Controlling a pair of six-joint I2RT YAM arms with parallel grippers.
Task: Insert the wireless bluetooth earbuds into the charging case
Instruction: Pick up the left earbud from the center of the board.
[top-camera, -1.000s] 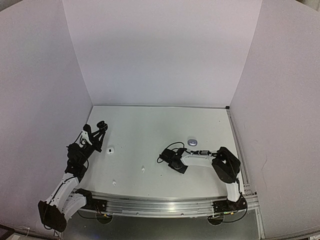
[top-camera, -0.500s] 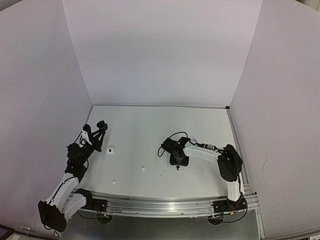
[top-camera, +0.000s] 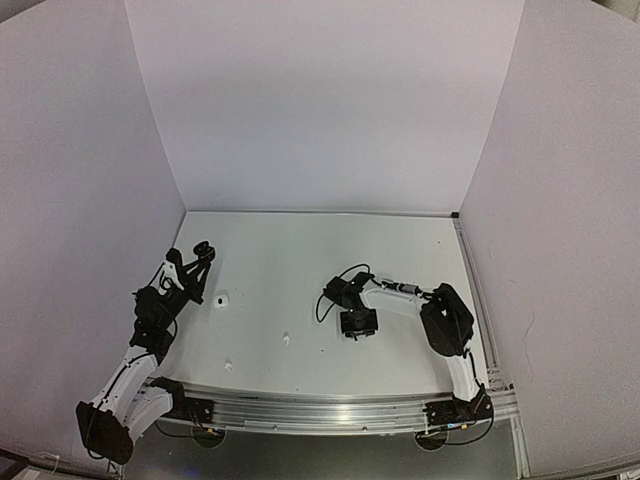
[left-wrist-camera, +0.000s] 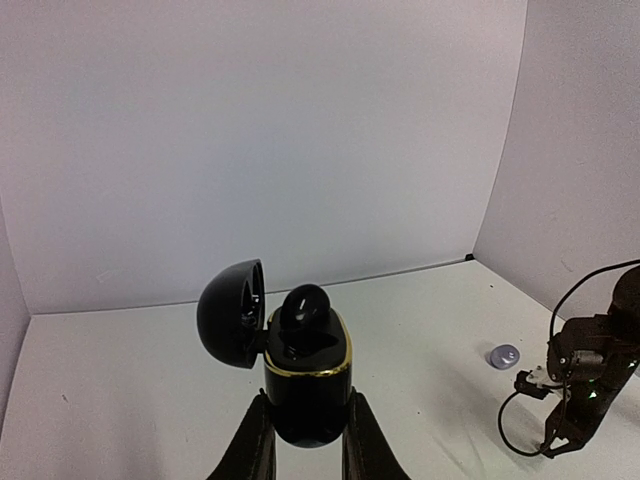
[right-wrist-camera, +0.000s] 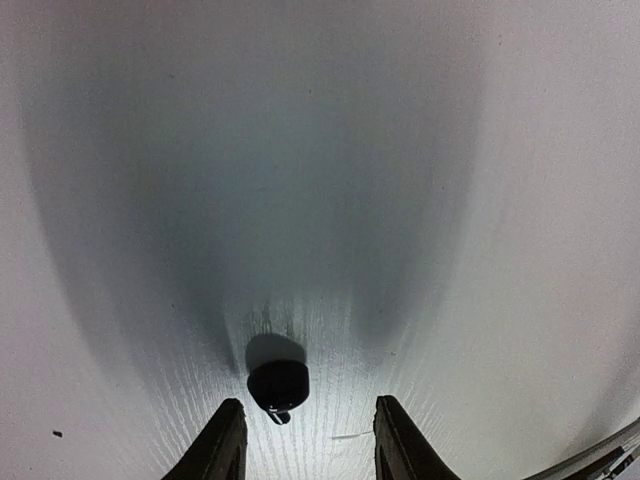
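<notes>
My left gripper (top-camera: 200, 256) is raised at the left and shut on a black charging case (left-wrist-camera: 305, 385) with a gold rim. The case lid (left-wrist-camera: 232, 313) is hinged open to the left. One black earbud (left-wrist-camera: 305, 303) sits in the case, sticking up. My right gripper (top-camera: 357, 324) points down near the table's middle, open and empty (right-wrist-camera: 308, 420). A second black earbud (right-wrist-camera: 277, 385) lies on the table just ahead of its left finger (right-wrist-camera: 225, 445), untouched. In the top view this earbud is hidden under the gripper.
A small white case (top-camera: 221, 299) lies right of my left gripper. Two tiny white earbuds (top-camera: 286, 340) (top-camera: 228, 366) lie nearer the front. A silvery case (left-wrist-camera: 503, 355) lies beyond my right arm (left-wrist-camera: 585, 370). White walls enclose three sides.
My right gripper has shifted and turned a little, still pointing down over the black earbud. My left arm and its case have not moved.
</notes>
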